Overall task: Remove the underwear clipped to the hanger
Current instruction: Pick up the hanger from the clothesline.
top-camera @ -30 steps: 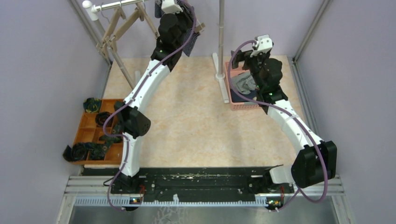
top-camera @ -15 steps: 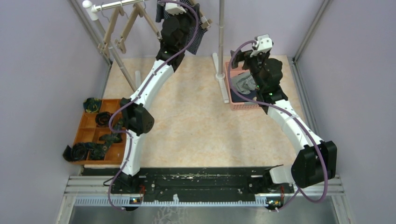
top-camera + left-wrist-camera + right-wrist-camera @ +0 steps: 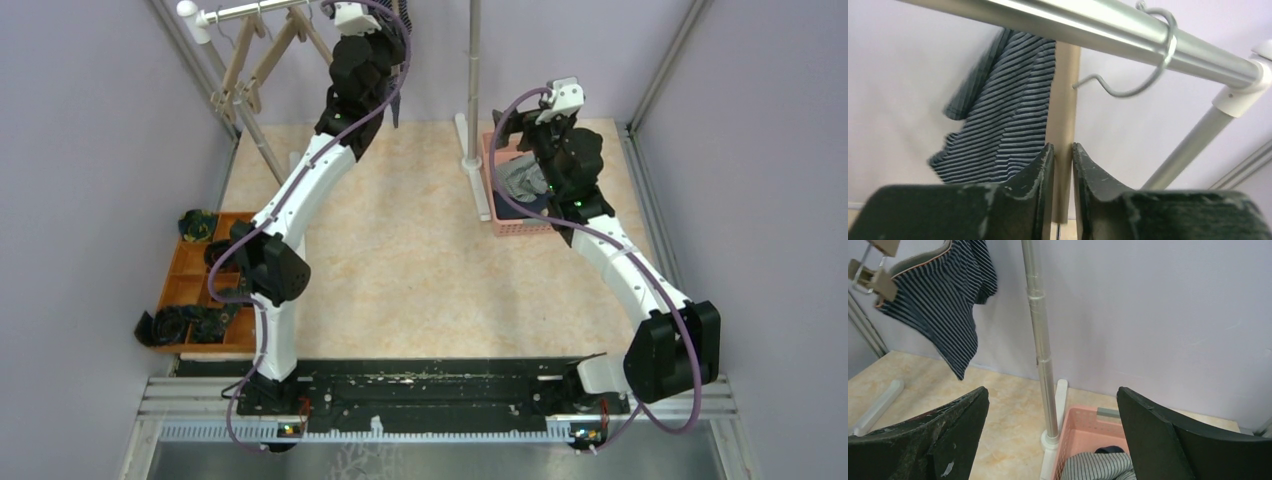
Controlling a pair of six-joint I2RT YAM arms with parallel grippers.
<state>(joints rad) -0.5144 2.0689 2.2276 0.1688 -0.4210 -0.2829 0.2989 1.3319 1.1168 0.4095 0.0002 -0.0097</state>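
The dark-blue pinstriped underwear hangs clipped to a beige wooden hanger whose wire hook is over the metal rail. My left gripper is shut on the hanger's wooden bar, high at the back. The same underwear shows in the right wrist view, held by wooden clips. My right gripper is open and empty above the pink basket, which holds the grey-white striped underwear and a dark one.
A vertical metal pole on a white foot stands left of the pink basket. Wooden hangers hang on the rail at back left. An orange tray with dark rolled bundles sits at left.
My left arm has moved slightly left with the hanger, and the pinstriped underwear has swung with it, now mostly behind the arm. The right arm has not moved.
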